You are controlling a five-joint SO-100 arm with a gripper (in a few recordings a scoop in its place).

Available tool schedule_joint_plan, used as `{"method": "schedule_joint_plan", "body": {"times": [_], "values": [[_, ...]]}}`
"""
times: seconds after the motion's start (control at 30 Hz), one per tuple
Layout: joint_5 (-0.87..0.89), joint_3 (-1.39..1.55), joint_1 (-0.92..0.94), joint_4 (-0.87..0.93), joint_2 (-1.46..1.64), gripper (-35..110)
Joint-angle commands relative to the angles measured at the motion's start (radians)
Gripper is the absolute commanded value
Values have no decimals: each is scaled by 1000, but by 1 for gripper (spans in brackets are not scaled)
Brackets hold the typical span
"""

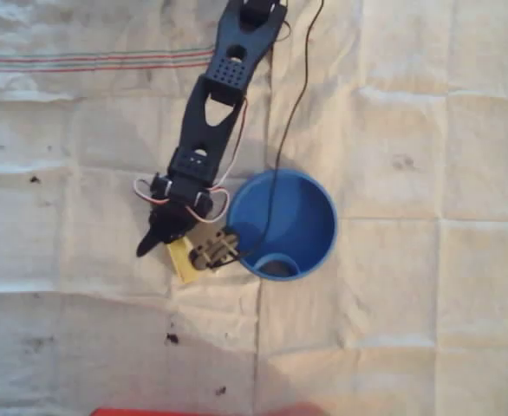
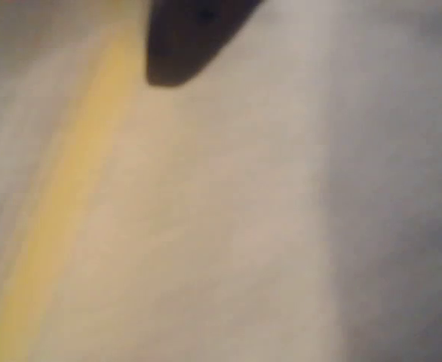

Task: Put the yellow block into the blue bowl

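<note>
Where the arm ends, in the overhead view: the hand is low over the cloth-covered tabletop.
Hand state: cannot tell whether spread or pressed together.
Yellow block: on the cloth beside the hand's dark finger, just left of the bowl.
Blue bowl: upright, near the arm's tip.
Wrist view: a blurred yellow band beside a dark fingertip.

Overhead view: the bowl lies at frame centre on the cloth. The block lies just left of it, under the gripper.
</note>
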Motion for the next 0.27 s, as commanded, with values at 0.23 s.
{"method": "schedule_joint_plan", "body": {"times": [0.23], "values": [[6, -72, -63, -20, 60, 8]]}}
